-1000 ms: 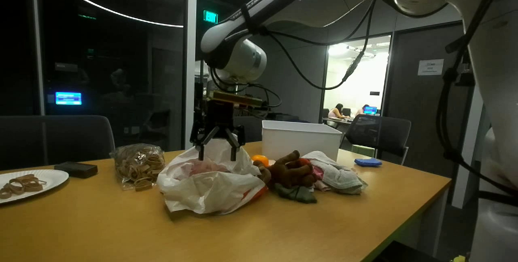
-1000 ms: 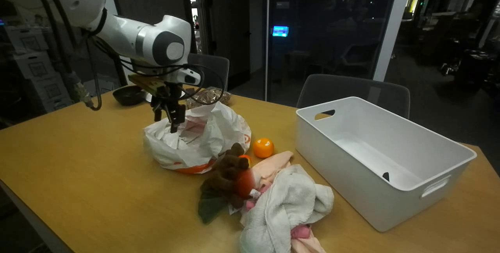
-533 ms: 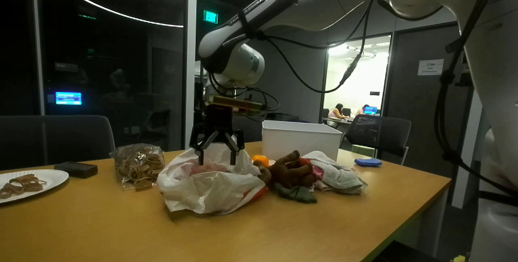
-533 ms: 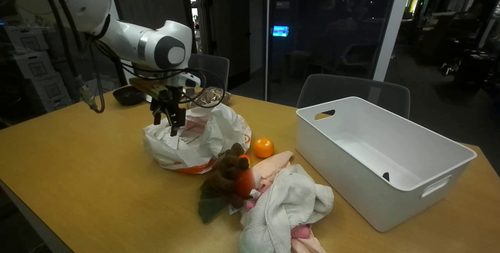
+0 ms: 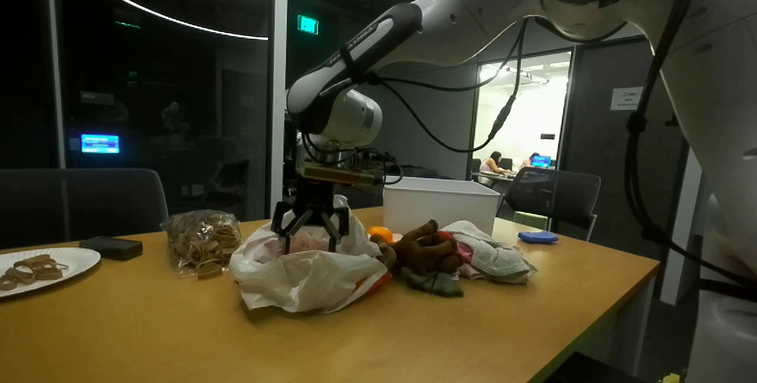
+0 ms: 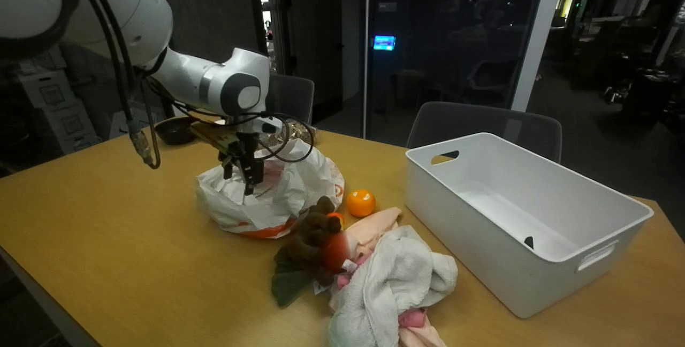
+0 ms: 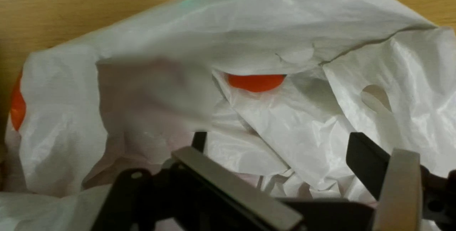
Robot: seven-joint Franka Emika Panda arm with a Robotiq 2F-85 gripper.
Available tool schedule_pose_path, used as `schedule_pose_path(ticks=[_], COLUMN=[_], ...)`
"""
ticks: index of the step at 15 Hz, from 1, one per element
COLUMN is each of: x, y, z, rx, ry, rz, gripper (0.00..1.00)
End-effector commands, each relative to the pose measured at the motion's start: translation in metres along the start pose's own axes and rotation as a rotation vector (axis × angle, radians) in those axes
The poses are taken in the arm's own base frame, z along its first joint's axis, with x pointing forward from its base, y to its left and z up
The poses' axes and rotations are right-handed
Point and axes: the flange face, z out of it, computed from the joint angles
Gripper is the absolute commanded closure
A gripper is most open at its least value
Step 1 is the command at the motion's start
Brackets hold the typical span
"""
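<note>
We record the gripper pointing down over the mouth of the white plastic bag, which sits crumpled on the wooden table. Fingers spread well apart, nothing clasped between them; whether their tips brush the film, we cannot tell.

From the wrist view we note loose, folded edges below the fingers and a rounded hole in the plastic. In both exterior views a peak of film rises close by the fingers, leaving little room there.

Surroundings: the brown plush toy appears to touch the bag; the orange round item lies just beside it, between bag and white bin. We see a pale towel, a narrow gap from the bin's wall. A packet of tan bands lies near the bag. A broad stretch of wood runs from the bag to the table edge.
</note>
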Motion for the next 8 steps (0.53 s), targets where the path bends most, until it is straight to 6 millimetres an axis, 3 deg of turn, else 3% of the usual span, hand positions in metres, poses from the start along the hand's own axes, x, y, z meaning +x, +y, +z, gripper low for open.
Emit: schedule_pose_path(ticks=[1,8], x=[-0.006,-0.036], y=[0.006,0.006], z=[0.009,0.040], rx=[0.002,-0.056], ry=[-0.007,-0.082], rz=[0.054,0.055], gripper=[0.00,0.00])
